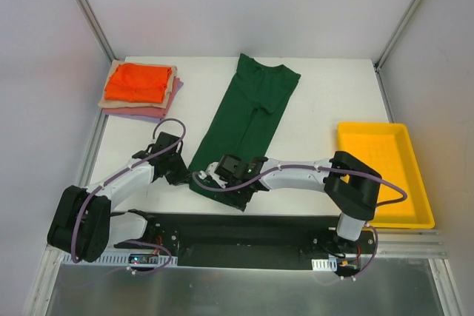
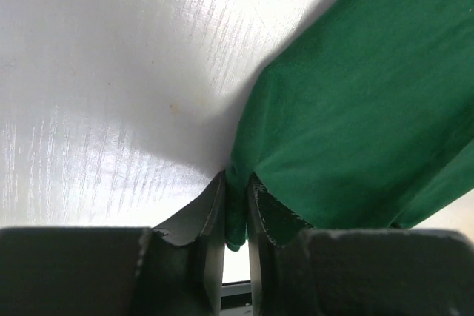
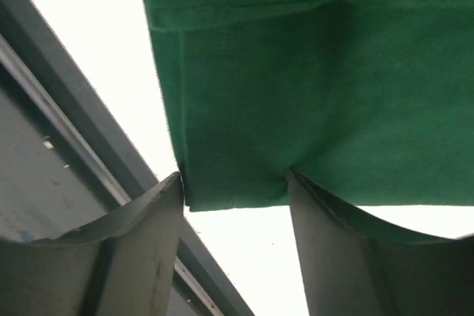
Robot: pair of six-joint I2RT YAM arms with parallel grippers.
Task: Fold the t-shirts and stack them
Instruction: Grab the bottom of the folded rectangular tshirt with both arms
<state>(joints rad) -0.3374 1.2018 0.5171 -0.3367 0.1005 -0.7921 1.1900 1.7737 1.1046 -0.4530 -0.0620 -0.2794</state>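
Only the left wrist view shows left claw pinching green shirt.

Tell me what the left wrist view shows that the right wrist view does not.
Left wrist only: the left gripper shut, pinching the edge of the dark green cloth t-shirt. Right wrist only: the right gripper open at the shirt's hemmed corner, and a grey metal rail. Both: that shirt on the white table.
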